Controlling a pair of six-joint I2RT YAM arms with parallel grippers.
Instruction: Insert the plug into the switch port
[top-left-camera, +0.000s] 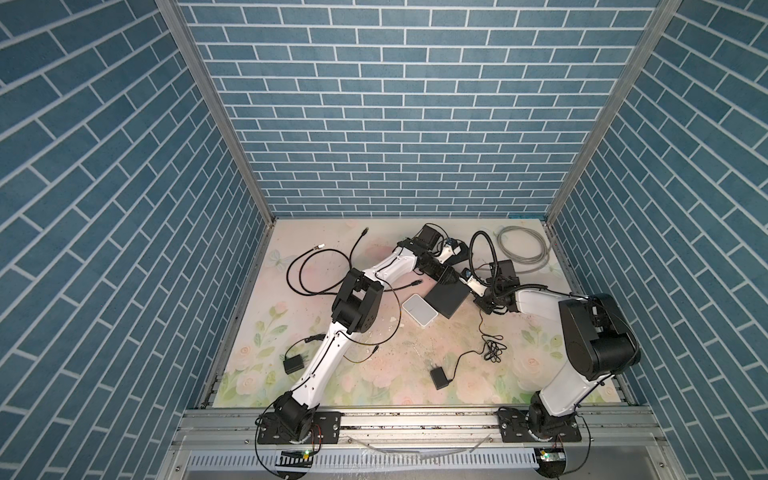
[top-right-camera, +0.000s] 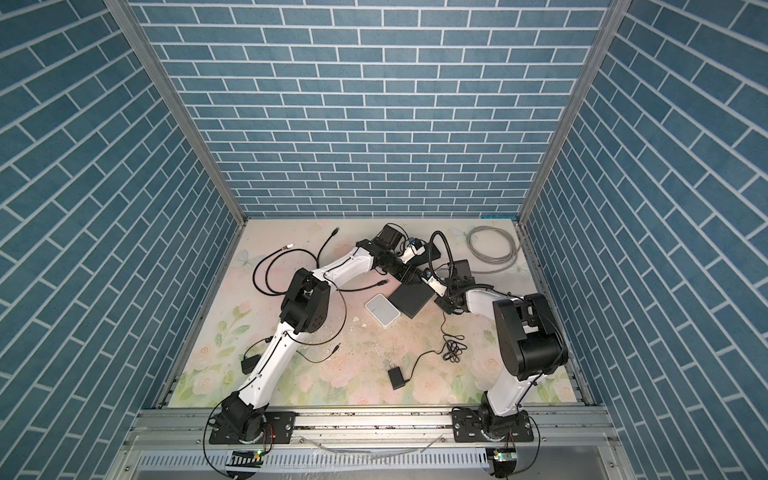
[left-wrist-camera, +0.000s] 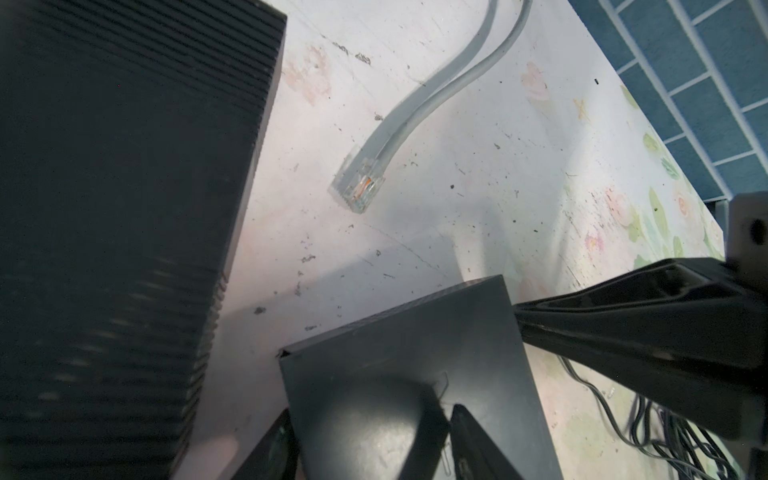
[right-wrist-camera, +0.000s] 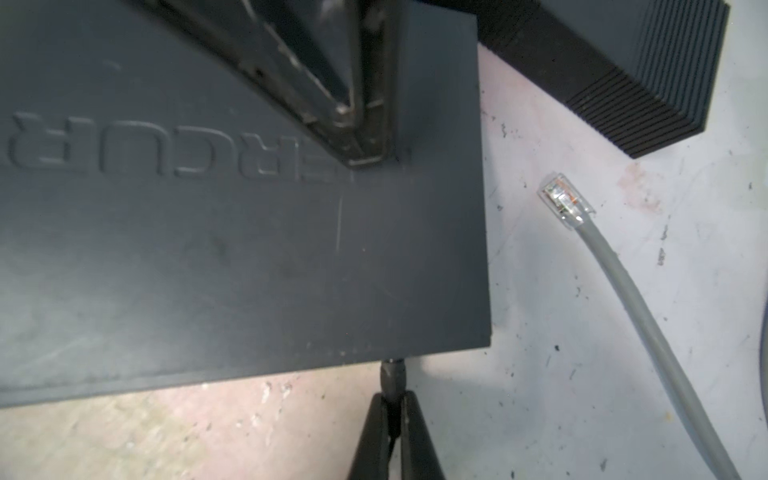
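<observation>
plug at the switch wall, seating not confirmed

your right hand (right-wrist-camera: 392, 399) is clenched on the black plug (right-wrist-camera: 392, 372), and the plug's nose is right against a side wall of the switch (right-wrist-camera: 208, 249), which sits on the desk (right-wrist-camera: 582, 374). no camera shows the port face, so you can't tell how deep the plug sits. a stub of its barrel shows between the fingertips and the wall. your left hand (left-wrist-camera: 372, 409) has its jaws partly apart, one finger (right-wrist-camera: 324, 83) down on the switch top and the other just beside its edge. it looks like bracing, but i cannot tell if it truly clamps. done, by my read: plug picked up, brought to the port, switch steadied. left: push it home and let go. the grey ethernet cable (right-wrist-camera: 623, 299) lies loose nearby, and the ribbed black box (left-wrist-camera: 124, 208) sits beside the switch.
</observation>
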